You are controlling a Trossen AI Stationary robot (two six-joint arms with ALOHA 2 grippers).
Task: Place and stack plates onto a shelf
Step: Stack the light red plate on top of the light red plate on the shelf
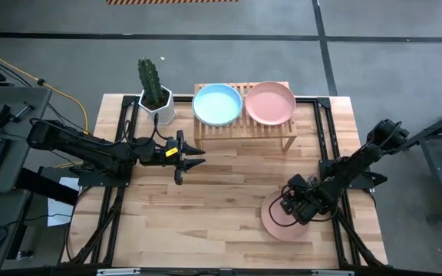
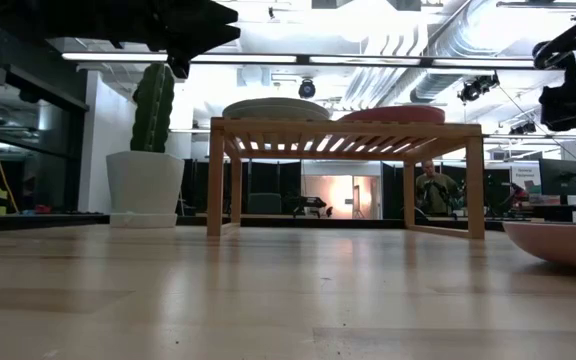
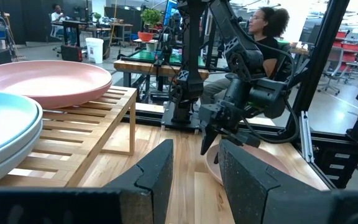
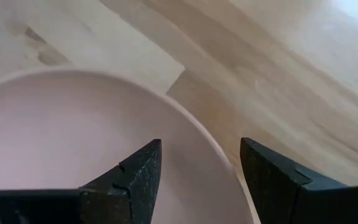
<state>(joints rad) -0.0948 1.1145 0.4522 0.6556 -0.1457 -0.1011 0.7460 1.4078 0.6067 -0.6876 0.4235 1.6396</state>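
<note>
- We take the shelf (image 1: pixel 245 126) as our landmark: a low rack of light wood at the far edge of the table (image 1: pixel 206 222), with a white cactus pot (image 1: pixel 158 103) just beside its left end.
- On the shelf's left half sits a light blue plate (image 1: pixel 217 103); the left wrist view shows another rim under it, so we judge it tops a stack, though we cannot count the plates below.
- On the shelf's right half lies a pink plate (image 1: pixel 271 102), alone or on others we cannot tell.
- One more pink plate on the table (image 1: pixel 276 227) lies well in front of the shelf's right end, near the table's front edge.
- The right gripper (image 1: pixel 296 201) hangs over that plate's rim, fingers half open with the rim's arc running between them in the right wrist view; it has hold of nothing yet.
- The left gripper (image 1: pixel 198 154) waits just in front of the shelf's left end, fingers parted and empty, pointing across the table.
- We judge the step in hand to be the pick-up of the last loose plate.
- Next, we think the right gripper needs to settle so one finger goes inside the rim and one outside, then close, lift level, and carry the plate back to the shelf's right half, onto the pink plate there.
</note>
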